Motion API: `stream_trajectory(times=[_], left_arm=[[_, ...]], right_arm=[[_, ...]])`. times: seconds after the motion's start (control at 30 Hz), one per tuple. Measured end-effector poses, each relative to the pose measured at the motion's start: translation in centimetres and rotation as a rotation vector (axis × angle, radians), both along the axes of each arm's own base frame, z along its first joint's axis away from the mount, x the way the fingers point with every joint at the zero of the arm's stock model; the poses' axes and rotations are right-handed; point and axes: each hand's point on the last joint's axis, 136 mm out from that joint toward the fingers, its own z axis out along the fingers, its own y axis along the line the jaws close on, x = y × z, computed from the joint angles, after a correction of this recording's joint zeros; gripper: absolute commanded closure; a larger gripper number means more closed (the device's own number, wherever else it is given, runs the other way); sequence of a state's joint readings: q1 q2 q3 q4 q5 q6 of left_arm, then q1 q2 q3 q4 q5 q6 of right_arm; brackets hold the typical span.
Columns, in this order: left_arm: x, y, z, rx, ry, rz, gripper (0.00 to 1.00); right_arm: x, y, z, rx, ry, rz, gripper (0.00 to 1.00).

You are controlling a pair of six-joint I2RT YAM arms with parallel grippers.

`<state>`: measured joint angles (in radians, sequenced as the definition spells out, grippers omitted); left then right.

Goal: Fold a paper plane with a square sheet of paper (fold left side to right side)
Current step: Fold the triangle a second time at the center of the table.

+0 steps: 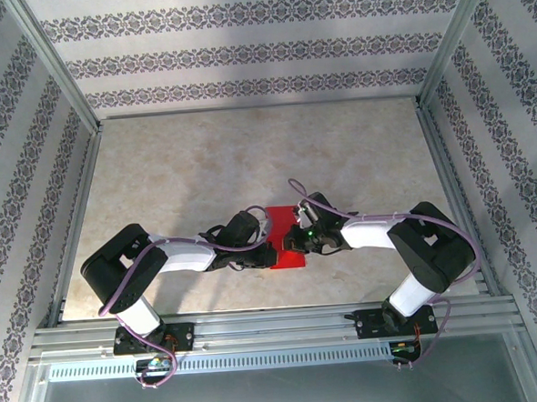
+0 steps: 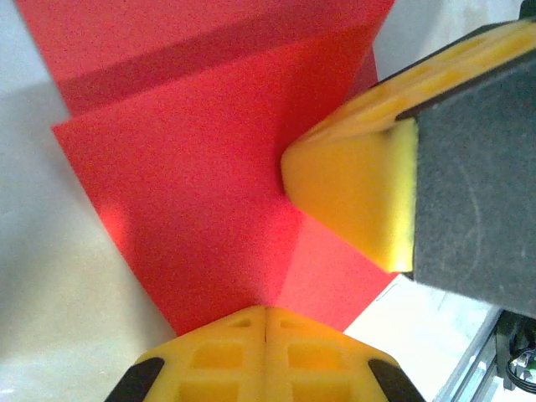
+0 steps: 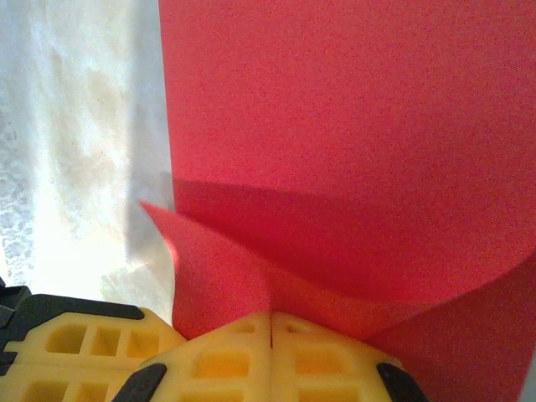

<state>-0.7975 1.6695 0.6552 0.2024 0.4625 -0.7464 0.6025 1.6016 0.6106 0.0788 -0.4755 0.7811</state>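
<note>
Red sheet pinched from both sides at the near middle of the counter

The square sheet of paper lies on the pale counter, between the two arms. One flap is lifted and curls over the flat part. The left end effector has its fingers together on that flap's edge. Just beside it, the right end effector is likewise clamped on the raised paper.
</note>
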Motion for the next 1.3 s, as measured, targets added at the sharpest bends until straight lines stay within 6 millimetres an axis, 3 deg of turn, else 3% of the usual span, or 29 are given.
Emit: stream_trajectory(times=[0.63,0.97,1.3], left_arm=[[0.4,-0.1,0.1,-0.004,-0.014,0.01,0.99],[0.4,-0.1,0.0,-0.003,-0.016,0.013,0.99],[-0.2,1.0,1.1,0.014,-0.023,0.024,0.99]], right_arm=[[3.2,-3.9,-0.1,0.023,0.017,-0.06,1.0],[6.2,-6.2,0.1,0.007,-0.011,-0.127,1.0],[6.3,-6.2,0.0,0.007,-0.016,-0.122,1.0]])
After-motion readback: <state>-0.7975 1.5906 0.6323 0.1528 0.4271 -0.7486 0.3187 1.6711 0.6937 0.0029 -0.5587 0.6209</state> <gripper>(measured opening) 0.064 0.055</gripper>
